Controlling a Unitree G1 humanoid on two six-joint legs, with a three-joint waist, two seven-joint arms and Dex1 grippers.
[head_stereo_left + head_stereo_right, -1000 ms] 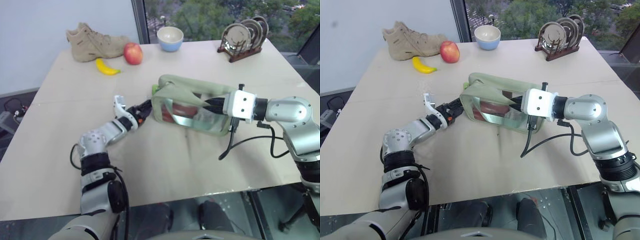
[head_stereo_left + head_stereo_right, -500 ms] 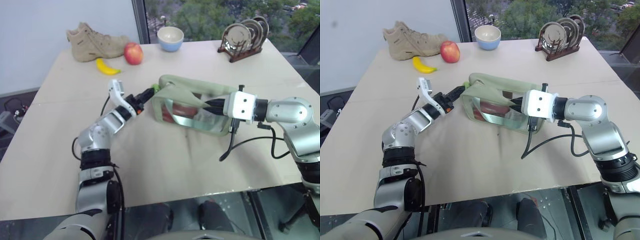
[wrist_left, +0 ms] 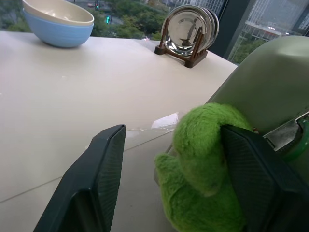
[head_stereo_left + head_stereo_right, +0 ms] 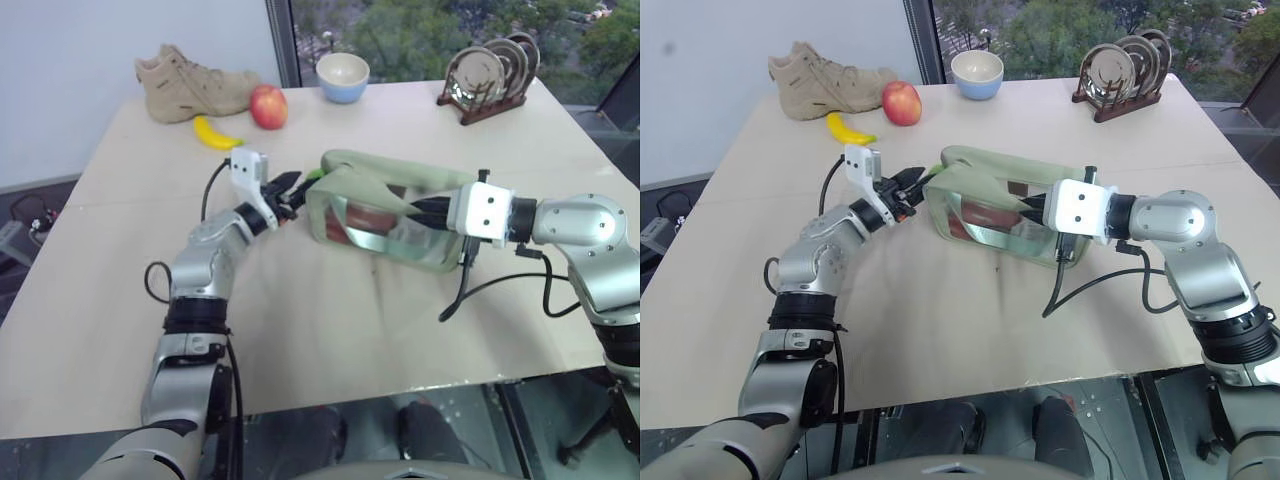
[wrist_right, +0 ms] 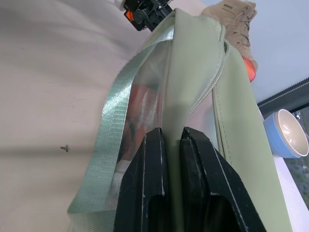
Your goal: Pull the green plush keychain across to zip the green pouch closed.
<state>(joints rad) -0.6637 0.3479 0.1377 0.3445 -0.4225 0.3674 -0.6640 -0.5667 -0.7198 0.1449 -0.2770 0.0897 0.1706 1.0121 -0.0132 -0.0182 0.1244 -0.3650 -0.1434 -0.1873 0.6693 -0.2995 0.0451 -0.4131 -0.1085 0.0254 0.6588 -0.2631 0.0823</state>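
Note:
The green pouch (image 4: 385, 205) lies mid-table, pale sage fabric with clear sides and reddish contents showing through. At its left end sits the green plush keychain (image 3: 203, 159), a lime fuzzy ball. My left gripper (image 4: 290, 188) reaches in level from the left, open, with the plush between its fingers. One finger (image 3: 256, 179) rests against the plush, while the other (image 3: 96, 179) stands apart from it. My right gripper (image 4: 425, 212) is shut on the pouch's right end, pinching the fabric beside the zipper (image 5: 212, 92) and the mint strap (image 5: 104, 150).
At the back of the table are a tan boot (image 4: 190, 85), a red apple (image 4: 267, 106), a yellow banana (image 4: 215, 134), a blue bowl (image 4: 342, 76) and a rack of metal plates (image 4: 487, 75). A black cable (image 4: 480, 290) hangs from the right wrist.
My left hand has risen, rolled and swung in to the pouch's left end, bringing its fingers around the plush. The right arm and pouch have stayed put.

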